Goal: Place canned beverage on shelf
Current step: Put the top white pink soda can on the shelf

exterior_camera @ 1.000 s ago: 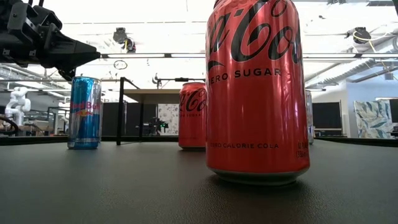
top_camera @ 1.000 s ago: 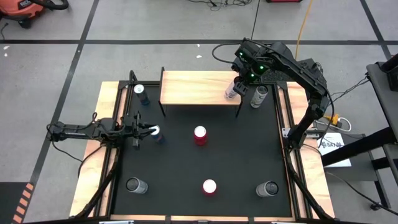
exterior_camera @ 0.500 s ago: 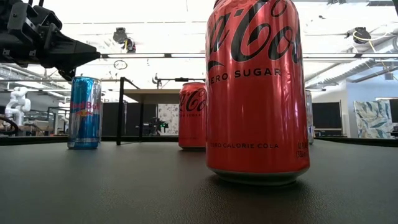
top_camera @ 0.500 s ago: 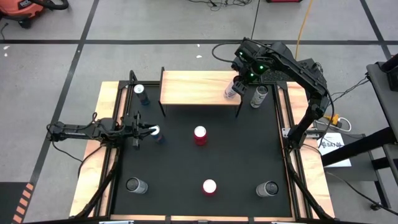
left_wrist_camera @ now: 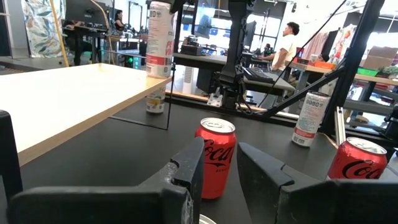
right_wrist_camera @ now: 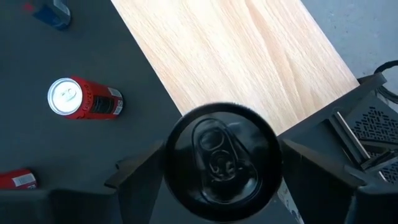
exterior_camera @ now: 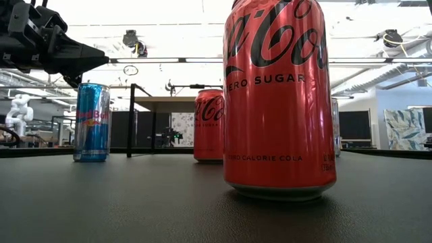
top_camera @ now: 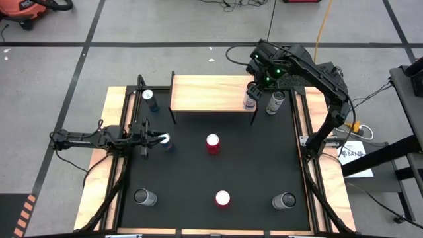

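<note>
Right jaws: the right gripper (top_camera: 250, 93) is standing spread, flanking the white-and-silver cylindrical drink can (top_camera: 249, 99) sitting on the right end of the light-wood board shelf (top_camera: 205, 92).
Left jaws: the left gripper (top_camera: 156, 138) is empty, near a slim blue can (top_camera: 164, 139).
Surface: black table mat (top_camera: 251, 165).
Around: red cola can (top_camera: 212, 143) standing mid-table.

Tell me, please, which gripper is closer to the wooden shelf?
The right gripper. It is above the shelf at its right end, over a can there. The left gripper is over the table's left side, away from the shelf.
</note>
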You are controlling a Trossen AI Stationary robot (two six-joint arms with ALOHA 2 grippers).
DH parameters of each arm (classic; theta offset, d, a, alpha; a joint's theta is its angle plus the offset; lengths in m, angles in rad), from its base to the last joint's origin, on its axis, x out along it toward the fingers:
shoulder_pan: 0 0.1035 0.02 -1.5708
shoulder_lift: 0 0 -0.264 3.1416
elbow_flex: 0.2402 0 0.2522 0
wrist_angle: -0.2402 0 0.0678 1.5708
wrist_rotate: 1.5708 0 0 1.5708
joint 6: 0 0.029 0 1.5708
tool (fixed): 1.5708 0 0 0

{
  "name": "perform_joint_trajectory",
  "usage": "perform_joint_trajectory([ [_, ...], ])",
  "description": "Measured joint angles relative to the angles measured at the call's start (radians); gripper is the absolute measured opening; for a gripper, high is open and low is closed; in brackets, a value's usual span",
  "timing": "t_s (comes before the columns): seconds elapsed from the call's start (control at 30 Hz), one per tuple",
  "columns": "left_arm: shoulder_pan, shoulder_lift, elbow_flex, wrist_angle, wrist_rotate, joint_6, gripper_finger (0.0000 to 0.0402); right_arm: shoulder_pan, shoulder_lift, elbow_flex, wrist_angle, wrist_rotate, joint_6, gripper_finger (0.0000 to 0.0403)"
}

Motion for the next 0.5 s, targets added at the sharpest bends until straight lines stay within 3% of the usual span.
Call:
perform_joint_trajectory([
  [0.23, 0.0, 0.0, 0.0, 0.0, 0.0, 0.0, 0.01, 0.0, 0.001, 0.0, 0.009, 0.001, -0.008, 0.0297],
  [0.5, 0.0, 0.0, 0.0, 0.0, 0.0, 0.0, 0.01, 0.0, 0.001, 0.0, 0.063, 0.071, -0.016, 0.0297],
])
